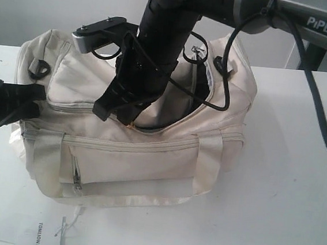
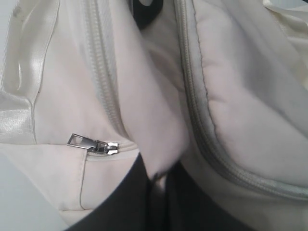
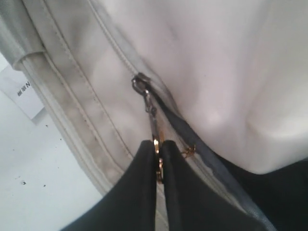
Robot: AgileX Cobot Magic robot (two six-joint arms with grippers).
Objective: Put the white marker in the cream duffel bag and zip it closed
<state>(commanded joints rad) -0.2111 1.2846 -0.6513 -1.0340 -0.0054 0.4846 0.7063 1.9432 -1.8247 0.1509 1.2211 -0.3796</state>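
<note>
Table: white (image 1: 285, 186), with a plain pale wall (image 1: 47, 1) behind it.
Bag (image 1: 149, 150): cream and soft, standing upright mid-table with its front pocket toward the exterior camera; both claws are on it.
Right claw (image 3: 159, 161): clenched on the zip pull (image 3: 153, 113) of the top zip, fingers pressed together with the pull's gold end between their tips. In the exterior view it (image 1: 123, 117) comes down from above onto the top front edge of the bag.
Slider (image 3: 139, 84): just beyond the right claw's tips, joined to them by the pull, which lies stretched straight.
Opening (image 1: 198, 97): gaping and dark inside, on the wrist side of the right claw; past the slider the zip lies closed.
Left claw (image 2: 156, 175): clenched on the bag, a fold of cream cloth pinched between its dark fingers. In the exterior view it (image 1: 29, 101) sits at the bag's end, well apart from the right claw.
Pocket pull (image 2: 91, 145): silver, lying flat on the front pocket zip, near the left claw's fingers.
Strap ring (image 1: 39, 67): black, just above the left claw.
Handle (image 1: 209, 161): shiny webbing, running down the bag's front below the right claw.
Tag (image 1: 39, 235): printed paper, flat on the table in front of the bag, apart from both claws.
Cable (image 1: 229, 76): black, looping from the right arm across the opening.
</note>
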